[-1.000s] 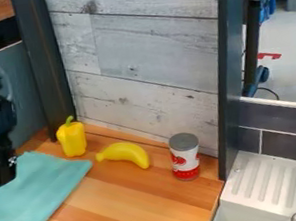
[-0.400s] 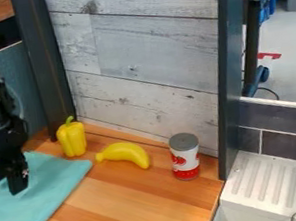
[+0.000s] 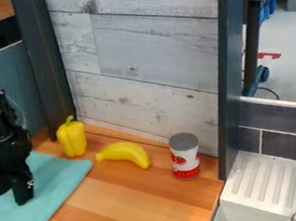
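The turquoise cloth point(image 3: 57, 179) lies flat at the lower left of the frame, on the wooden counter point(image 3: 128, 205), and its outline has not shifted. What has changed is the black gripper point(image 3: 13, 198): over the last second it has travelled rightward and down the frame, and it now hangs over the cloth's middle part. Its two fingers stand apart, with a bit of turquoise showing between them, and they hold nothing. Whether the tips touch the fabric, I cannot tell.

The move seems to bring the gripper into working reach of the cloth, yet the cloth shows no lift or new fold, so I judge that no hold on it has been made. The other things have kept their places: the yellow pepper point(image 3: 72, 139) just beyond the cloth's upper edge, the banana point(image 3: 126, 153) near the centre, and the red-and-white can point(image 3: 185, 158) right of centre, upright.
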You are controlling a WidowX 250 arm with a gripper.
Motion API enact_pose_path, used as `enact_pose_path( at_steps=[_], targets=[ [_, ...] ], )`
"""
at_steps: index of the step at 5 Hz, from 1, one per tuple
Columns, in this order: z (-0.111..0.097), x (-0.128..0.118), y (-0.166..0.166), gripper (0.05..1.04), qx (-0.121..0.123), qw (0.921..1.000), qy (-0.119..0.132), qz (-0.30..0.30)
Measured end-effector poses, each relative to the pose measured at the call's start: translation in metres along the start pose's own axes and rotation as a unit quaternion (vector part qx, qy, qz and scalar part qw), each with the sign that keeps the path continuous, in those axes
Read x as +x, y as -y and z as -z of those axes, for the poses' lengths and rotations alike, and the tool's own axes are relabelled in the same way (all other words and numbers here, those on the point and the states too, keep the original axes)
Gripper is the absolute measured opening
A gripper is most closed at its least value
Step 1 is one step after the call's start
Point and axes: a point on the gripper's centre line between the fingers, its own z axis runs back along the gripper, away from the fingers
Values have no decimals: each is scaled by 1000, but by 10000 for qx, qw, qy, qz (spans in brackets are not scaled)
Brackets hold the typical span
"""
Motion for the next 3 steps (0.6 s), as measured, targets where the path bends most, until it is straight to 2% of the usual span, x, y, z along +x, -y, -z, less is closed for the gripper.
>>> enact_pose_path(
  at_steps=[1, 2, 3],
  targets=[
    [0, -1, 24, 1001, -104, 9997, -115, 188],
    [0, -3, 66, 1001, -233, 9975, -311, 590],
    [-2, 7, 104, 1001, -482, 9958, -216, 755]
  ],
)
